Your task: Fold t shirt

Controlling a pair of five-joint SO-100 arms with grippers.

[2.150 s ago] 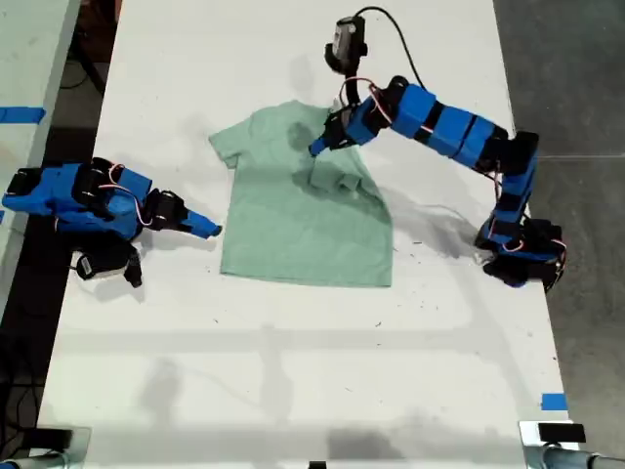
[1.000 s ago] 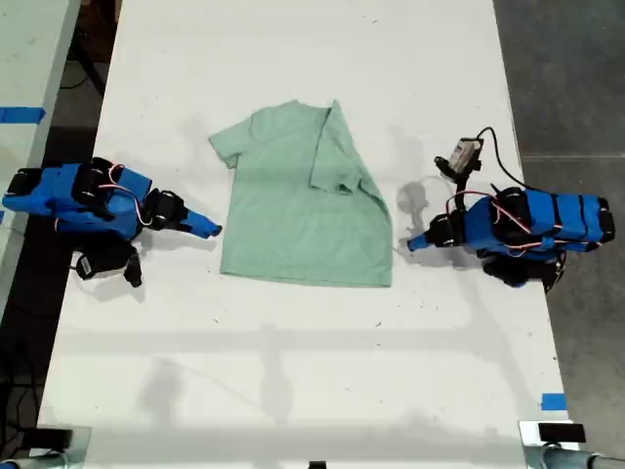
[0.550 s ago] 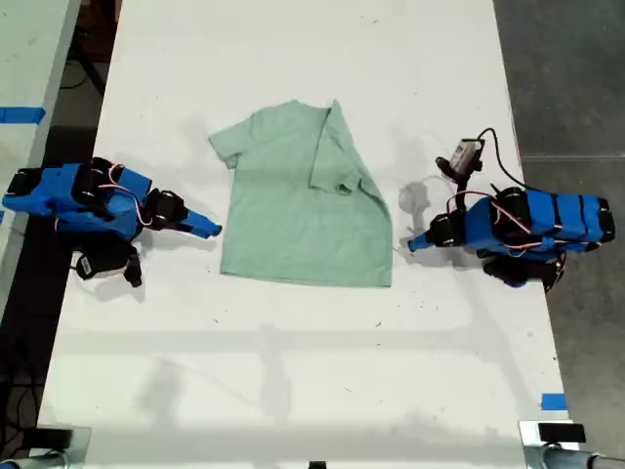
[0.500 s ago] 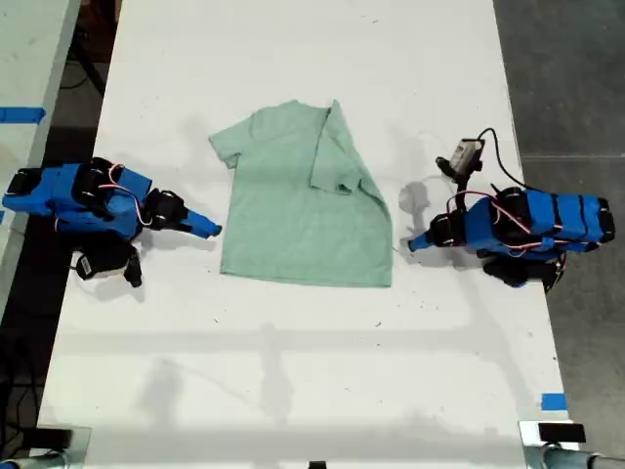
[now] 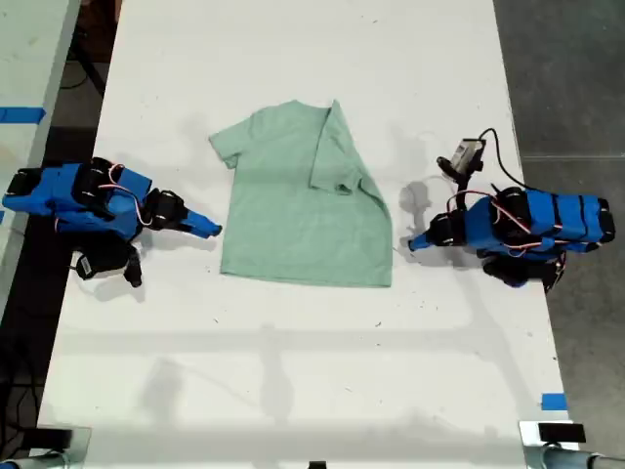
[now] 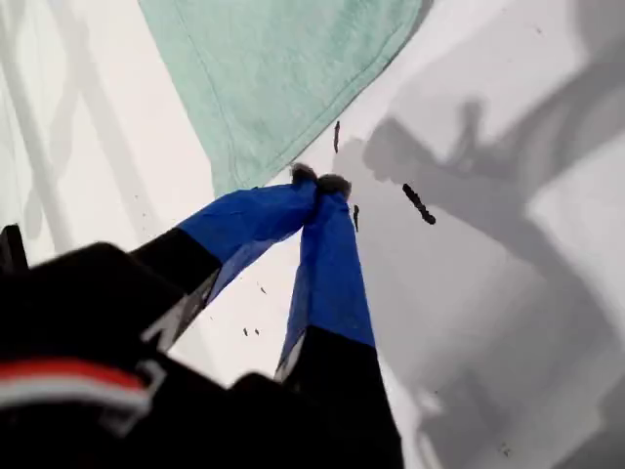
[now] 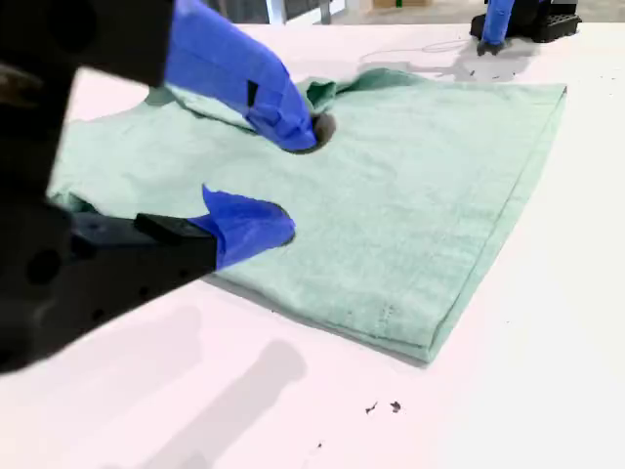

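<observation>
Soft, light, limp t shirt (image 5: 298, 210) flat mid-surface (image 5: 293, 391), one sleeve folded in, likely best pinched at hem corner; my first end effector (image 5: 412, 243) closed, empty; my second end effector (image 5: 213, 232) parted, empty.

My first gripper (image 6: 319, 183) closed (second (image 7: 283, 181) parted).

Bright overhead light, soft shadows on the white table (image 5: 293, 371), wrist views slightly blurred.
</observation>
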